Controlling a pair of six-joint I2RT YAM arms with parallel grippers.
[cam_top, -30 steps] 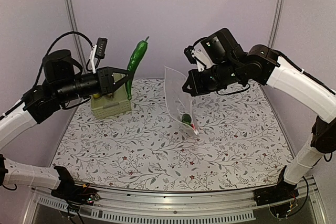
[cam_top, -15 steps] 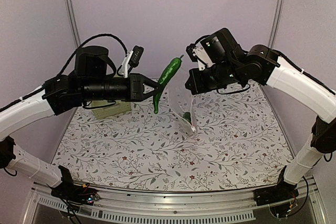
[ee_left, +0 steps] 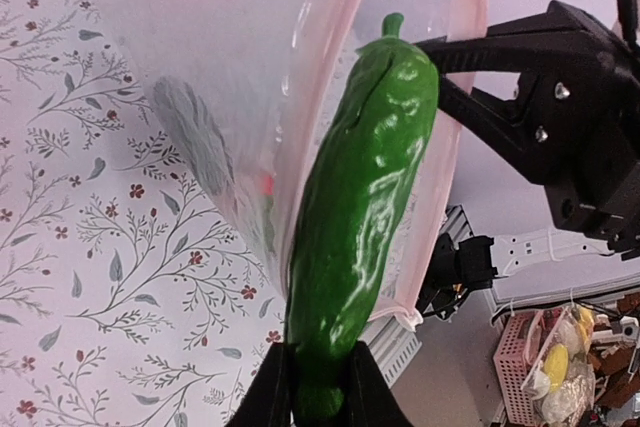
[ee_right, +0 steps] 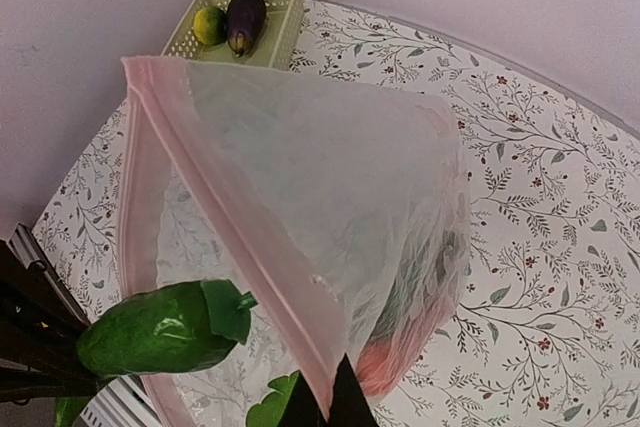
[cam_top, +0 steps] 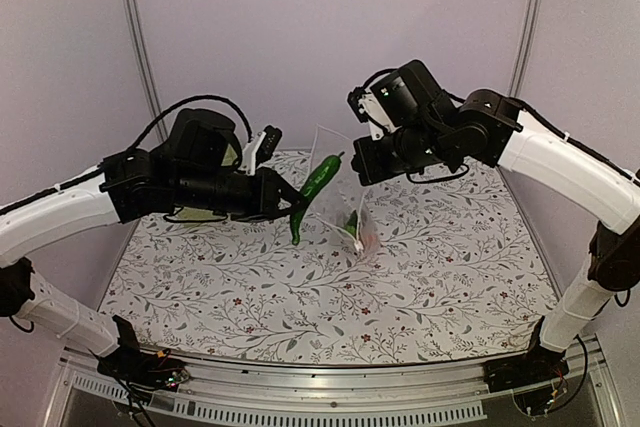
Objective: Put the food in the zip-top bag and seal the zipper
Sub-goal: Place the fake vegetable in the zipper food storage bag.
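Left hand (cam_top: 295,214) and right hand (cam_top: 357,160) face each other, both clamped.

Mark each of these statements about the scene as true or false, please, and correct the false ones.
1. The left tool holds a green pepper. True.
2. The zip-top bag lies flat, with nothing gripping it. False: the right tool holds it up by its pink zipper edge.
3. The bag is empty. False: a red-orange piece and something green lie at its bottom.
4. The basket holds an eggplant. True.
5. The zipper is sealed. False: the two pink edges stand apart, so the mouth is open.
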